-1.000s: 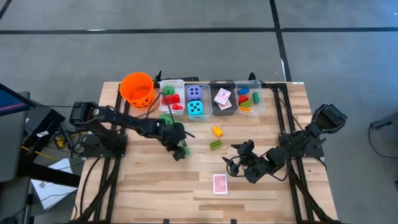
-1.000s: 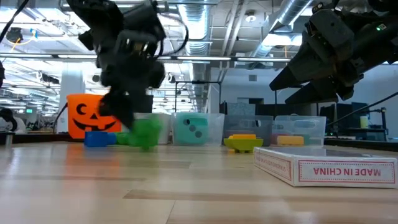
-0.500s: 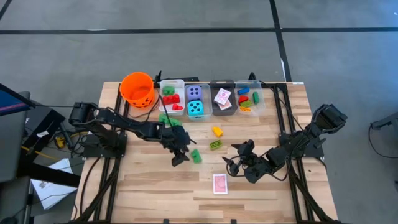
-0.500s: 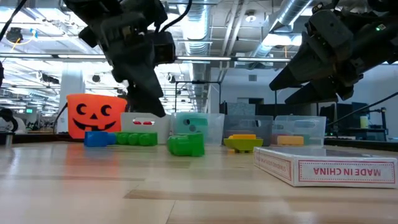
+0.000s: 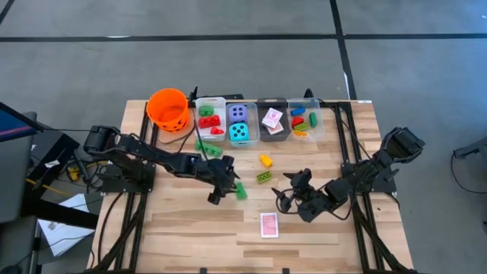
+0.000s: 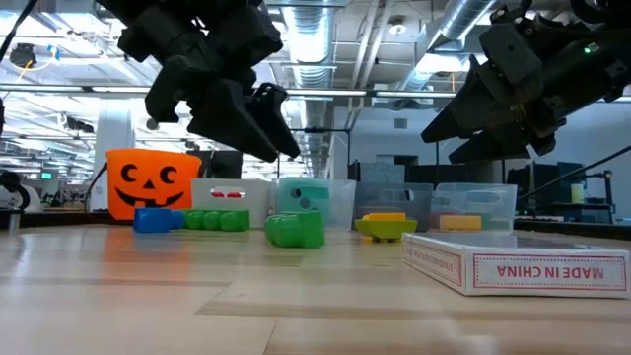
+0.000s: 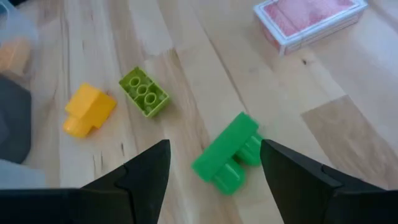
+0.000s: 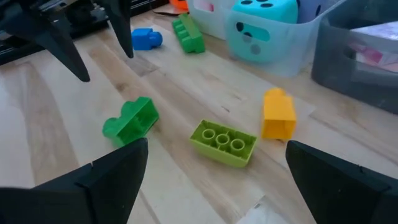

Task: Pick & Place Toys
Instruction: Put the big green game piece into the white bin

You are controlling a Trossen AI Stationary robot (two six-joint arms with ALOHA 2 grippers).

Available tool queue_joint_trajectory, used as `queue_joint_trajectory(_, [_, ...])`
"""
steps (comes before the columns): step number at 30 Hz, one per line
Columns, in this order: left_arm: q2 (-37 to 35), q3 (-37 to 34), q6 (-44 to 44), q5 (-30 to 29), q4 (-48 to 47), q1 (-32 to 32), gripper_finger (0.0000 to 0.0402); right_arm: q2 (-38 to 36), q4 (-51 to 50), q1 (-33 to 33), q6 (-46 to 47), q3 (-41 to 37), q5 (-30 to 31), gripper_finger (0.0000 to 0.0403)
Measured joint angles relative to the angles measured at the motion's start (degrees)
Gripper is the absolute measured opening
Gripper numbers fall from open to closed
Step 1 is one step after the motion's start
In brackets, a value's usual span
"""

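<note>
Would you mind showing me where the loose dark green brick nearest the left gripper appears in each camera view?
High view: green brick, table centre, beside the left gripper.
Low view: centre, on the table.
Left wrist view: lower centre.
Right wrist view: left of centre.
Shared landmark: lime brick nearby.

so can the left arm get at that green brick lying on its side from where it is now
Probably yes. The left gripper hangs open right beside the green brick, which lies alone on bare table. Nothing stands between them; the lime brick and the right gripper sit well clear.
</note>
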Motion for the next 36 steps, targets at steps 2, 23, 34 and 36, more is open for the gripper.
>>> queue_joint_trajectory(2, [0.00,1.27,0.07,0.01,-2.23,0.16,0.0240,0.00,-0.02,-0.39,-0.19,0.00,0.28,0.0374])
queue_joint_trajectory(23, [17.13,20.49,14.27,-0.80,-27.32,0.23,0.0240,-0.02,0.45,-4.78,-4.69,-0.04,0.10,0.0374])
queue_joint_trajectory(34, [18.23,20.55,19.28,-0.48,-24.34,-1.51,0.0240,-0.02,0.41,-3.89,-4.26,-0.04,-0.15,0.0374])
queue_joint_trajectory(36, [18.23,20.55,19.28,-0.48,-24.25,-1.51,0.0240,-0.02,0.42,-3.89,-4.23,-0.04,-0.13,0.0374])
